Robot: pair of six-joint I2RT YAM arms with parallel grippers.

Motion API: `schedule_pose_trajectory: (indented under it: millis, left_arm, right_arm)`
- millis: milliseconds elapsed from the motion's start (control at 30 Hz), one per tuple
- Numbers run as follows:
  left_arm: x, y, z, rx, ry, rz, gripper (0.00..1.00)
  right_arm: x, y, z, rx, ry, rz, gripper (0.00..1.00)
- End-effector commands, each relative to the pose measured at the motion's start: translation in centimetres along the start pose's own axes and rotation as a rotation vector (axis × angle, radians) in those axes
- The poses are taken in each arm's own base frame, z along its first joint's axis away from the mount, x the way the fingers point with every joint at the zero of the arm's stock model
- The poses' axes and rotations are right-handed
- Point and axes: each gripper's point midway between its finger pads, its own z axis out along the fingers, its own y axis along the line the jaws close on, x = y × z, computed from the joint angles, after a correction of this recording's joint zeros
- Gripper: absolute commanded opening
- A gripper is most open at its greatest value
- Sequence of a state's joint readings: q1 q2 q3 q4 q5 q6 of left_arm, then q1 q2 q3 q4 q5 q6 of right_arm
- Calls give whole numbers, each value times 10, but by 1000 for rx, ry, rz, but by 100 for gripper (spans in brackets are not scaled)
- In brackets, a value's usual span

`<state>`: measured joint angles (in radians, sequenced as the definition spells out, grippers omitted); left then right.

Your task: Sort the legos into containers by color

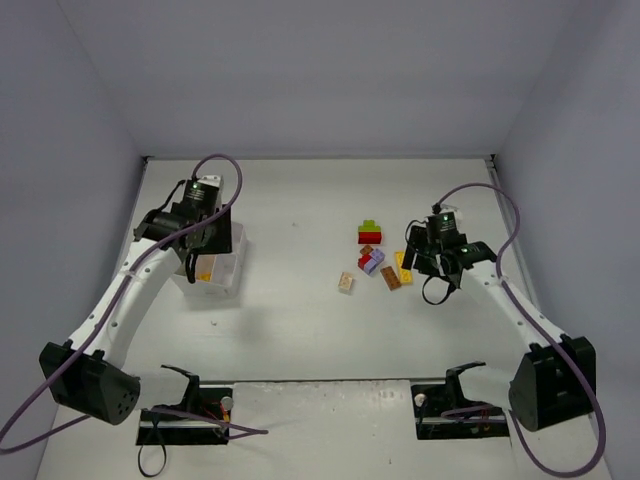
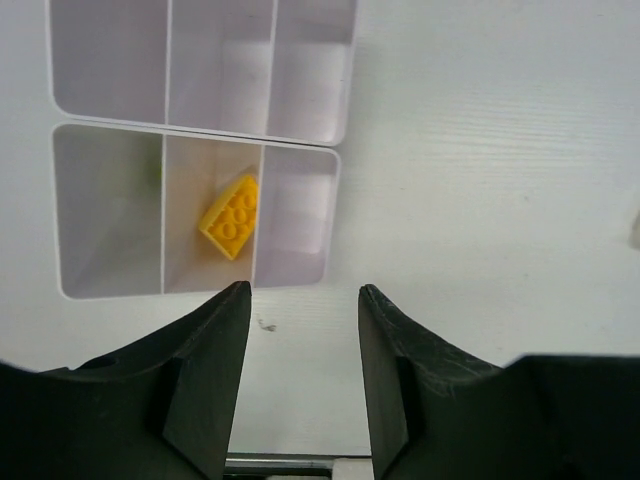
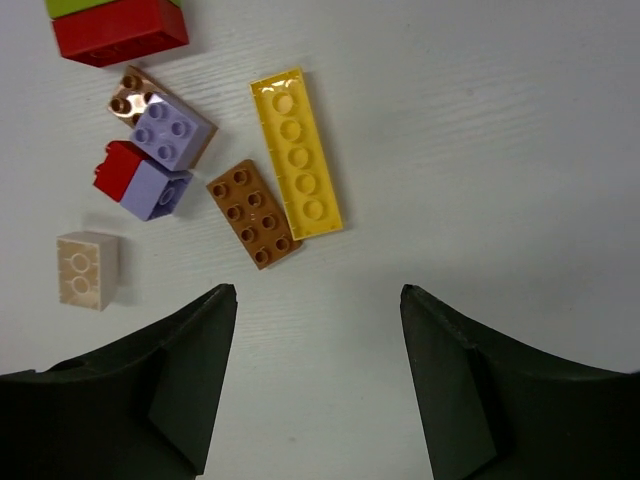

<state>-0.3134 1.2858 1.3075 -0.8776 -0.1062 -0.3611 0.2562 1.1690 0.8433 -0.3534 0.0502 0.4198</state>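
The white tray (image 1: 229,284) stands at the left, and in the left wrist view (image 2: 346,80) it shows two rows of three cells. A yellow brick (image 2: 232,216) lies in a middle cell, also seen from above (image 1: 206,272). My left gripper (image 2: 300,290) is open and empty just off the tray's edge (image 1: 192,262). The loose legos lie mid-right: a green brick (image 1: 369,224) on a red brick (image 3: 120,30), lilac bricks (image 3: 165,128), a beige brick (image 3: 85,268), an orange-brown plate (image 3: 253,213) and a long yellow plate (image 3: 295,152). My right gripper (image 3: 318,290) is open and empty, just short of the plates (image 1: 414,256).
A faint green shape (image 2: 155,170) shows through the wall of the tray's cell beside the yellow brick. A small red brick with a lilac one (image 3: 140,182) lies between the beige brick and the lilac pile. Grey walls close the table at the back and sides.
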Motion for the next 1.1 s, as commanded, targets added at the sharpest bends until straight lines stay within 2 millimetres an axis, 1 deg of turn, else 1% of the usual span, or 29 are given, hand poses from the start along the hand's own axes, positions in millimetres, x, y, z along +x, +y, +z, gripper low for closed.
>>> schedule_pose_trajectory:
  millis: [0,33,100,133,200,233,267,333,367,433,533,667,800,900,1067]
  left_arm:
    - [-10,-22,-22,103,-54,-39,41]
    - [-10,-24,-25,114,-64,-42,42]
    - [-8,-30,-29,140,-63,-37,42]
    - [-8,-32,-31,148,-68,-43,42]
    - [-6,-35,-33,170,-66,-43,42]
    - [-5,-35,-33,171,-67,-48,42]
    - [-5,-35,-36,174,-72,-48,42]
    - [-3,-35,-37,176,-73,-45,42]
    - [-3,-34,-38,176,-75,-47,42]
    - [1,-37,-39,199,-65,-43,42]
    - [5,-37,-40,204,-59,-39,42]
    - [8,-37,-40,207,-53,-38,42]
    - [10,-37,-41,208,-53,-37,42]
    - [11,-36,-40,207,-48,-39,42]
    - [13,-35,-40,206,-45,-40,42]
  right_arm:
    - [-7,-2,19,62,-27,14,64]
    - [-9,-1,24,66,-32,10,64]
    - [-3,-1,36,77,-6,-2,65]
    - [-5,1,40,72,-11,-10,65]
    - [1,2,52,76,17,-23,65]
    - [-1,4,57,70,10,-29,65]
    - [3,3,64,77,29,-43,64]
    - [-1,5,71,78,20,-54,64]
    - [2,4,77,84,34,-69,63]
    - [1,6,83,82,30,-77,61]
    - [6,4,94,92,49,-94,59]
    - [8,6,102,85,61,-107,56]
    - [5,6,104,90,56,-113,53]
    - [5,6,106,92,64,-113,51]
    - [18,3,108,104,106,-102,50]
